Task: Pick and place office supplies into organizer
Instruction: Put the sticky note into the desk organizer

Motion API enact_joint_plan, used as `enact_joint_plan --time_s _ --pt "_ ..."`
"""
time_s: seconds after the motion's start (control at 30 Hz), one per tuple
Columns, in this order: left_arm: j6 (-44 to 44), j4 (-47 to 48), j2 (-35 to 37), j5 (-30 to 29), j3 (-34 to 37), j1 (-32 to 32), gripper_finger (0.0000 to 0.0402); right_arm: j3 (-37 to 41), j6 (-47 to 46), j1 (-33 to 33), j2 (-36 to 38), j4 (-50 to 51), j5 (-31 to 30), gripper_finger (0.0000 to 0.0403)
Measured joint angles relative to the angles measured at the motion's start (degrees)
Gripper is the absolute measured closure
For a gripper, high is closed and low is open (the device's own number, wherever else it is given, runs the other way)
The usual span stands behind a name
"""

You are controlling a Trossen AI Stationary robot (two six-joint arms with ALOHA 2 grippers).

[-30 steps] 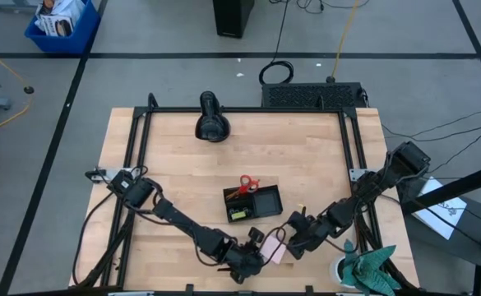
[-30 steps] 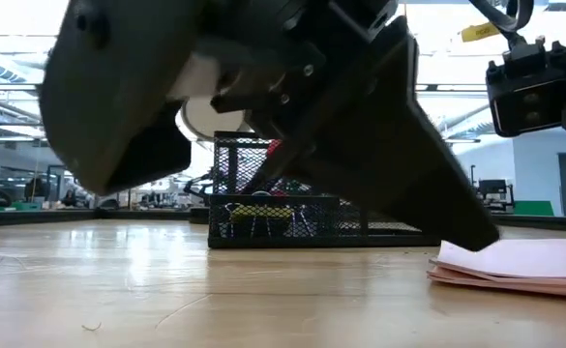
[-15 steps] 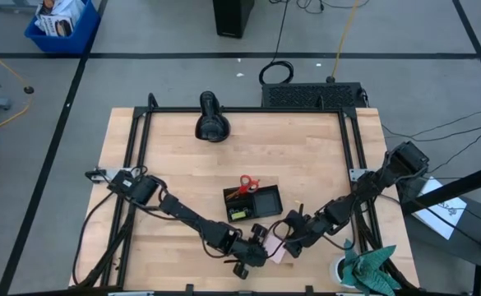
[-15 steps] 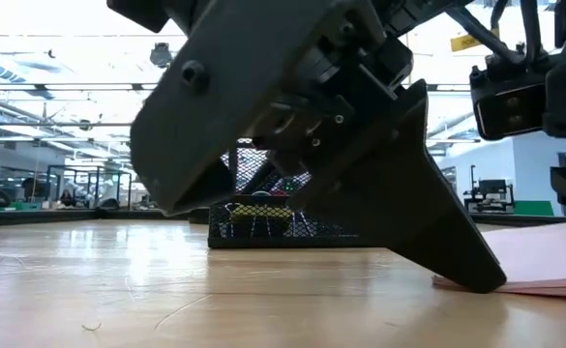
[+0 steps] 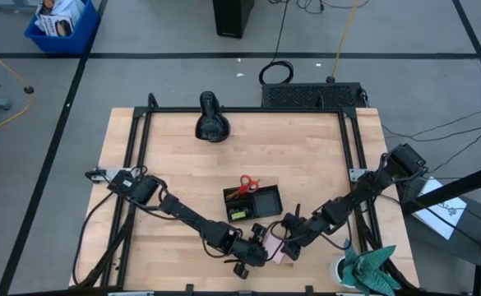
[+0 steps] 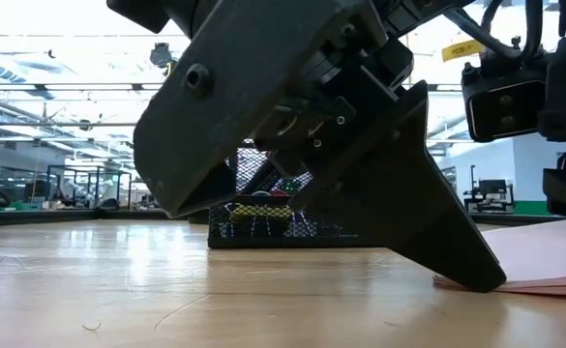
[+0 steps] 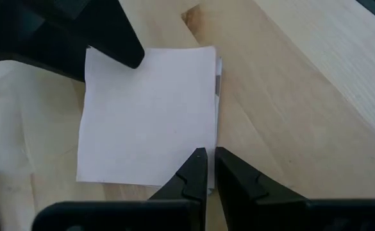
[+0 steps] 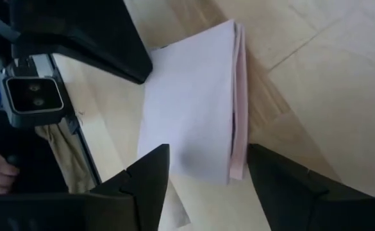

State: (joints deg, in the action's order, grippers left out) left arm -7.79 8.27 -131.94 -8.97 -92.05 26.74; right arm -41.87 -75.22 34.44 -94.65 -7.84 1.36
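The pink sticky-note pad (image 5: 273, 252) lies with its right side tilted up on the wooden table near its front edge, between my two grippers. My left gripper (image 7: 209, 157) is shut, with its tips at the pad's edge (image 7: 174, 173). My right gripper (image 8: 216, 170) is open on the pad's (image 8: 193, 109) other side, one finger on each side of it; I cannot tell whether they touch it. Behind them stands the black mesh organizer (image 5: 252, 203), with the red-handled scissors (image 5: 244, 184) upright in its far-left corner and small yellow-green things (image 6: 258, 210) inside. My left gripper presses its shut fingertips (image 6: 476, 275) down on the pad's edge (image 7: 190, 168), close to one corner. The fingers slant down from the table's left. The pad stays lying on the table under them.
A black rounded device (image 5: 211, 117) lies at the table's far edge. At the front right corner sit a teal cloth (image 5: 372, 267) and a white cup (image 5: 339, 270). A black frame rail (image 5: 133, 164) runs round the table. Bare wood lies left of the organizer.
My left gripper has gone toward the table's far edge and a little down, rolling slightly, until its shut tips came onto the pad's edge; it has kept still for the last half second.
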Motion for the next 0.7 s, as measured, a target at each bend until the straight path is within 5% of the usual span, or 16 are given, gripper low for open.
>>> enact_joint_plan --time_s 0.17,0.4,0.7 --pt "0.04 0.00 -0.02 0.00 0.00 -0.03 0.0364 0.04 2.48 0.02 -0.07 0.17 0.45 0.0254" --pt "0.17 0.06 -0.02 0.00 0.02 -0.04 0.0364 0.04 7.22 0.02 -0.09 -0.93 -0.62 0.0388" --pt "-1.38 4.39 1.58 -4.05 0.11 1.09 0.0364 0.04 12.75 0.89 1.54 -3.47 -5.20 0.0398"
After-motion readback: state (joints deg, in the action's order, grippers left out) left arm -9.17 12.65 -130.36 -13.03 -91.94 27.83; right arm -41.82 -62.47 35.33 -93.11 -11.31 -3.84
